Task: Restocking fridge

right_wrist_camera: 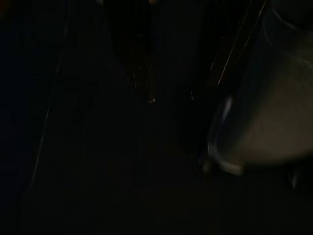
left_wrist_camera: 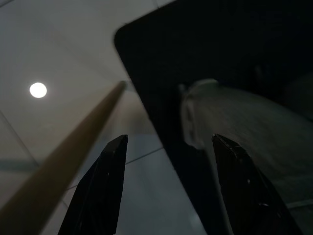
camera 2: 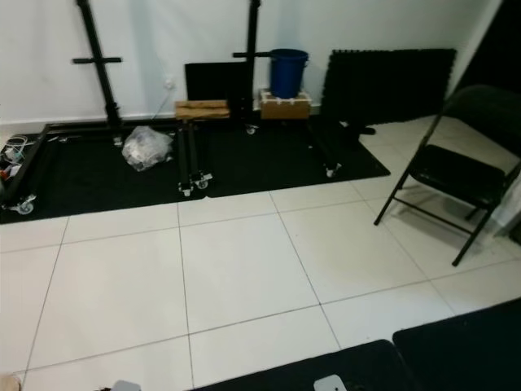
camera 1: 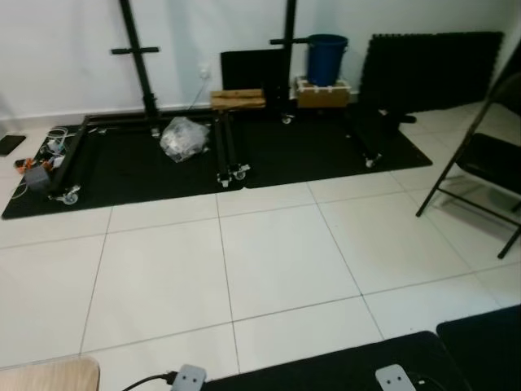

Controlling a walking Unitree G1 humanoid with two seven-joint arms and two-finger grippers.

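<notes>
While left gripper [left_wrist_camera: 166,147] hangs over white tile floor [camera 1: 269,252], fingers spread wide, empty, black mat [left_wrist_camera: 220,58] just beyond tips. Right gripper [right_wrist_camera: 166,98] too dark, perhaps idle; finger spacing unreadable. Blue bin [camera 1: 326,59], folding chair [camera 2: 456,175] well apart.

Showing glossy white floor tiles [camera 1: 269,261], matt black mat [camera 1: 309,155], crinkled clear plastic bag [camera 1: 184,137], bare wooden crate [camera 1: 322,93].
</notes>
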